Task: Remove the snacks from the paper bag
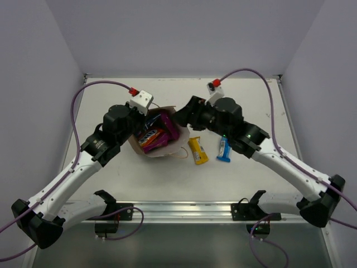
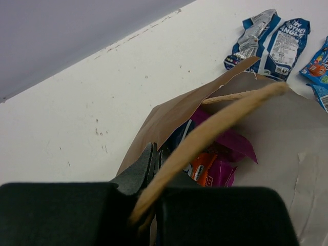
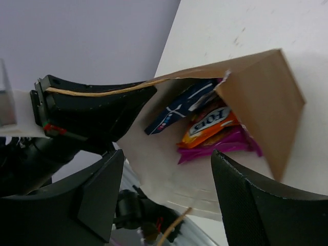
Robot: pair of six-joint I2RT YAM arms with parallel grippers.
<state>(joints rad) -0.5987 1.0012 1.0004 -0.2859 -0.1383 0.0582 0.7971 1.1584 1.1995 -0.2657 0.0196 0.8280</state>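
The brown paper bag (image 1: 146,149) stands upright mid-table, mouth open upward. My left gripper (image 1: 144,119) is shut on the bag's rim by its pale handle (image 2: 215,123); it also shows in the left wrist view (image 2: 155,154). Inside lie a magenta pouch (image 3: 220,146), an orange-red packet (image 3: 210,124) and a dark blue bag (image 3: 177,114). My right gripper (image 3: 168,156) is open and empty just outside the bag's mouth (image 1: 184,114). A yellow bar (image 1: 197,151) and a blue bar (image 1: 223,149) lie on the table right of the bag.
Blue-white packets (image 2: 279,43) and another blue packet (image 2: 318,64) lie on the table beyond the bag. The second bag handle (image 1: 177,155) sticks out from the bag's rim. Grey walls enclose the white table (image 1: 251,184) at the back and sides.
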